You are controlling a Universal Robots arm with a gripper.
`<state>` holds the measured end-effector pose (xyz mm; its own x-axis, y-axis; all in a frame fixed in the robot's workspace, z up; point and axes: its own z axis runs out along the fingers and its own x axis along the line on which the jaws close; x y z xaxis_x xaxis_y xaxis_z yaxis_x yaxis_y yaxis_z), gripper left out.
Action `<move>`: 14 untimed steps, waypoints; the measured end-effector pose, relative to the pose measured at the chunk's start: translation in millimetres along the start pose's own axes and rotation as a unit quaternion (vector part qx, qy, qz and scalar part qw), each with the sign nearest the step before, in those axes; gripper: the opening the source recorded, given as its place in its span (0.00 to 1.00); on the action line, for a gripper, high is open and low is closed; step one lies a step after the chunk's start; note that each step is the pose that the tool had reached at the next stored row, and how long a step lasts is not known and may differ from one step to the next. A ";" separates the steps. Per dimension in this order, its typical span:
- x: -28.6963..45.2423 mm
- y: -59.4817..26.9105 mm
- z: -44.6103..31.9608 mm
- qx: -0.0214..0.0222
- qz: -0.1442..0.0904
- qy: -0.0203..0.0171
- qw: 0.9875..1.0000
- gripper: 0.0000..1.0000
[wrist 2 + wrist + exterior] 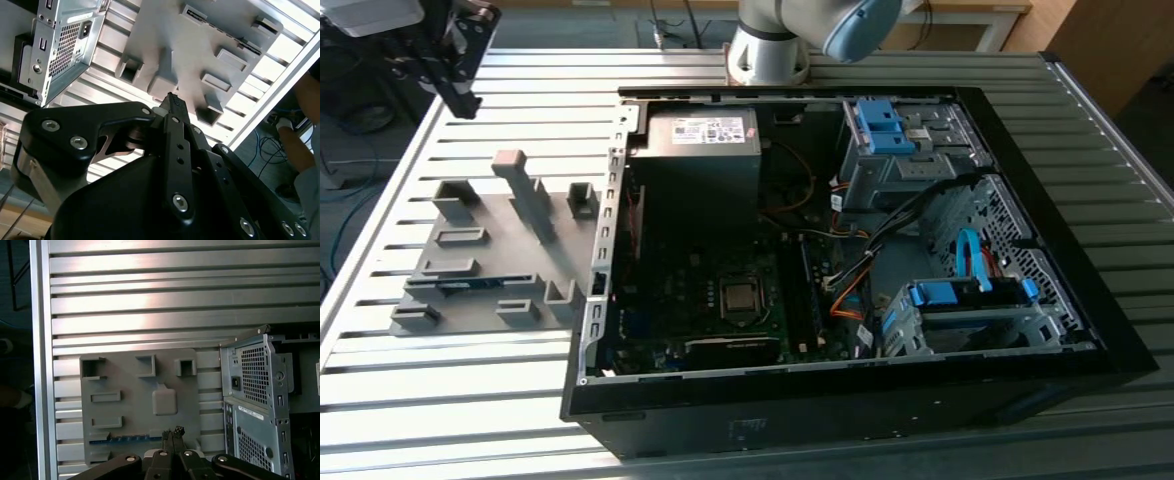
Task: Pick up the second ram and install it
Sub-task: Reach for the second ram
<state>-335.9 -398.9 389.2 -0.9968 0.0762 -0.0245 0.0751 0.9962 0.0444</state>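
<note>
Your claw [172,431] hangs high above the slatted table [400,400]. Its fingertips look pressed together and hold nothing. The second ram [127,438] has not been picked up. It stands on edge in a slot of the grey holder tray [145,385], below the claw. In the first wrist view, the near end of the blue strip lines up almost under the tips.

In the exterior view, the claw [462,100] sits above and beyond the tray's [487,200] far end. The ram [464,284] lies in a slot on the side of the tray away from the claw. The open computer case [1107,330] is on the other side of the tray from the claw.

I judge the step in hand to be the reach for the stick:

- **Spread:** You would want the fingers spread before they get anywhere near the tray posts.
- **Alignment:** Turn the wrist so the pads face the board's flat sides, and centre on the stick's length, not its end.
- **Descent:** Come straight down, because the tall posts [162,82] beside the slots will catch a slanted approach.
- **Grip:** Pinch the bare upper edge lightly, since the chips and sticker give poor purchase.

A person's arm [300,145] is beyond the table edge in the second wrist view, so keep your swing inside the table.
</note>
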 end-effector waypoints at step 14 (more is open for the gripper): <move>6.8 -0.5 -0.2 0.000 0.000 0.000 1.000 0.11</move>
<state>-342.7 -398.9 389.2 -0.9968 0.0762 -0.0244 0.0751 0.9962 0.0443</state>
